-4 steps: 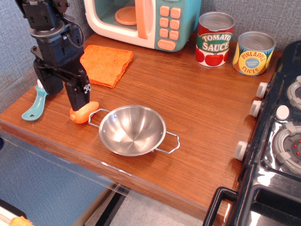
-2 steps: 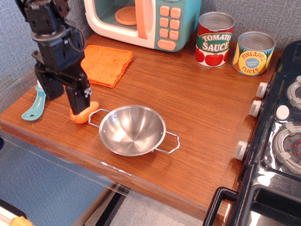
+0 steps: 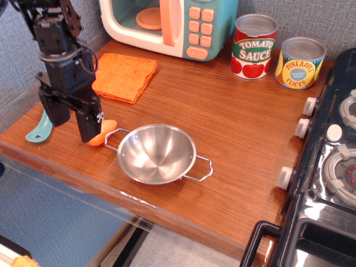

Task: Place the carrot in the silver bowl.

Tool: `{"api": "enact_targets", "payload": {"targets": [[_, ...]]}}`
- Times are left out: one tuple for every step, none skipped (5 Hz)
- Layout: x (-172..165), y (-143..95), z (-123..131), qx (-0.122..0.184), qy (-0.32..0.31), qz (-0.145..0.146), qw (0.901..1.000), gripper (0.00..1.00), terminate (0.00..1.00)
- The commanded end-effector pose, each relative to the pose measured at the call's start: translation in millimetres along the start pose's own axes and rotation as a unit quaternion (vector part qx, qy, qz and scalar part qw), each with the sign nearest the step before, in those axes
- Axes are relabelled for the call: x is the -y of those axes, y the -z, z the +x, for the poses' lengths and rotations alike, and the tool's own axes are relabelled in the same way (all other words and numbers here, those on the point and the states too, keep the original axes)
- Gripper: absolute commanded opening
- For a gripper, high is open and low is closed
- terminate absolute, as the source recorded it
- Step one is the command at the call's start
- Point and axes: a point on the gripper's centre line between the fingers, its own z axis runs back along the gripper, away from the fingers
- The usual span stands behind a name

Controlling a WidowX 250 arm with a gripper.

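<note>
The carrot (image 3: 105, 129) is a small orange toy lying on the wooden counter just left of the silver bowl's near handle. Only its right end shows, as my right finger (image 3: 89, 123) covers the rest. The silver bowl (image 3: 137, 149) stands empty near the counter's front edge, with wire loop handles on two sides. My black gripper (image 3: 73, 127) hangs down at the counter's left end, its fingers apart. I cannot tell whether the carrot lies between the fingers or behind the right one.
A flat orange cloth (image 3: 123, 75) lies behind the gripper. A teal spoon (image 3: 38, 129) lies at the left edge. A toy microwave (image 3: 169, 25) and two tins, tomato sauce (image 3: 253, 47) and pineapple (image 3: 300, 63), stand at the back. A stove (image 3: 334, 156) is on the right.
My gripper has moved a little left and toward the front edge, so its right finger now hides more of the carrot. The carrot and bowl have not moved.
</note>
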Motion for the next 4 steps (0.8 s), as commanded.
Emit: {"api": "enact_targets", "payload": {"targets": [[-16, 9, 14, -0.004, -0.017, 0.025, 0.9995, 1.0, 0.0], [-10, 14, 19, -0.004, -0.016, 0.029, 0.9995, 1.0, 0.0], [1, 19, 27, -0.006, -0.009, 0.03, 0.9995, 1.0, 0.0], [8, 25, 38, -0.007, -0.003, 0.034, 0.9994, 1.0, 0.0]]}}
